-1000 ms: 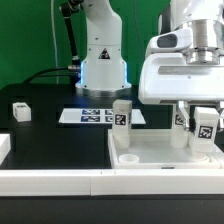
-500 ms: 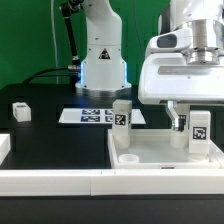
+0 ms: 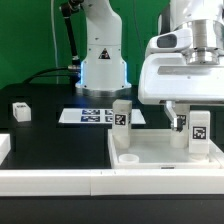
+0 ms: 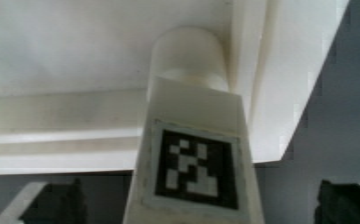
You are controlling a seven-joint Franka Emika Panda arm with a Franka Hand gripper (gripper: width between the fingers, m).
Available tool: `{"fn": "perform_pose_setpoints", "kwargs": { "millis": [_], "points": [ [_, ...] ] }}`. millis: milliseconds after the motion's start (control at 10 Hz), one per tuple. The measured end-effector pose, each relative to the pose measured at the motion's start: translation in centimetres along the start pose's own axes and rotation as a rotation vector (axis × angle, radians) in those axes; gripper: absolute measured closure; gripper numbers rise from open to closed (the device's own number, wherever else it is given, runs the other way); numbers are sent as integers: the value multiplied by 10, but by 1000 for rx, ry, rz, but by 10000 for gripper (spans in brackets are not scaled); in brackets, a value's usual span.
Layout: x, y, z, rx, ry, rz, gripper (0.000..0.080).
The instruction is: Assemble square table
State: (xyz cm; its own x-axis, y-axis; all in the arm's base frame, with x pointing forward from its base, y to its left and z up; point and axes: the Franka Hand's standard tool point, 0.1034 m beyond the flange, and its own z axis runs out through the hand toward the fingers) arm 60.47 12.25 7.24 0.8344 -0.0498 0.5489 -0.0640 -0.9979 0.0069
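Black surface [image 3: 50,135] carries the tabletop [image 3: 160,152], where the leg [image 3: 199,128] at the exterior view's right now stands upright. My end effector [image 3: 198,115], pinching it a second ago, is spread wide.

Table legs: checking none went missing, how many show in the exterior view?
4. One standing leg at the table top's far corner, exterior view's left; a nearer leg and a partly hidden leg at the view's right, under the tool; a loose leg on the black table.
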Motion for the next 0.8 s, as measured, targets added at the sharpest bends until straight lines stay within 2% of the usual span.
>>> {"fn": "perform_pose_setpoints", "kwargs": {
  "millis": [100,300,400,500,600,700,800],
  "points": [
    [0,0,0,0,-3,1,150],
    [11,0,-12,26,-84,35,150],
    [13,-2,-13,41,-149,55,150],
    [17,-3,-12,43,-157,66,150],
    [12,-3,-10,46,-203,71,150],
    [7,2,-7,53,-305,82,150],
    [10,11,-6,58,-369,97,150]
  ]
}}
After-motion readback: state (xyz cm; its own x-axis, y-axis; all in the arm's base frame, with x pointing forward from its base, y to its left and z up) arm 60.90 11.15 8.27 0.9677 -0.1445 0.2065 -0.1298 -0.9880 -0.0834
